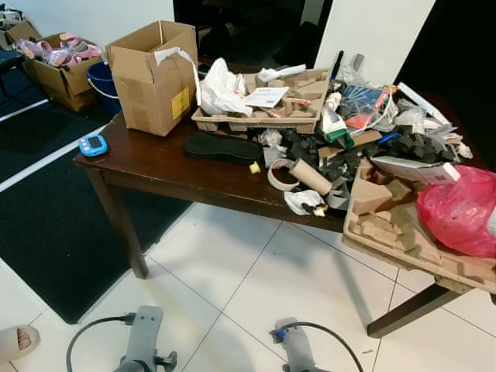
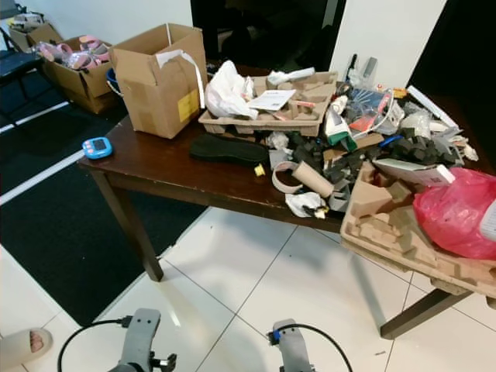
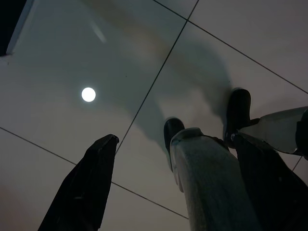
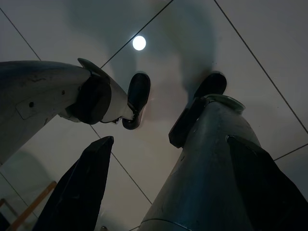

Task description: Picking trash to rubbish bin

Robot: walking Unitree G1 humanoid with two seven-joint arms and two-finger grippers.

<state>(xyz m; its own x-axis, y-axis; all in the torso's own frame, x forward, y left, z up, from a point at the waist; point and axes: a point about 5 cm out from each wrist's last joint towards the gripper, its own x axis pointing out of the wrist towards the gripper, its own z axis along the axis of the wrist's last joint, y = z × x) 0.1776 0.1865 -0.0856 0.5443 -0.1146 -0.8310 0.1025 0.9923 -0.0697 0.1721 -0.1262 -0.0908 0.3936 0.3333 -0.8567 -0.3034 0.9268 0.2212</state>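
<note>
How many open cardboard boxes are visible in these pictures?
2. One cardboard box stands on the table's left end. Another box, holding pink things, sits on the floor at far left. Others may be hidden.

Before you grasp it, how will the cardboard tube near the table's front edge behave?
The cardboard tube is probably light and fairly stiff. Being round and lying on its side by the tape roll, it may roll toward the table edge if nudged. A hard squeeze could crush it.

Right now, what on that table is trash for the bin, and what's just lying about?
Trash, likely:
cardboard tube
tape roll
crumpled white wrapper
red plastic bag

Lying about:
blue timer
open cardboard box
black insole
</note>
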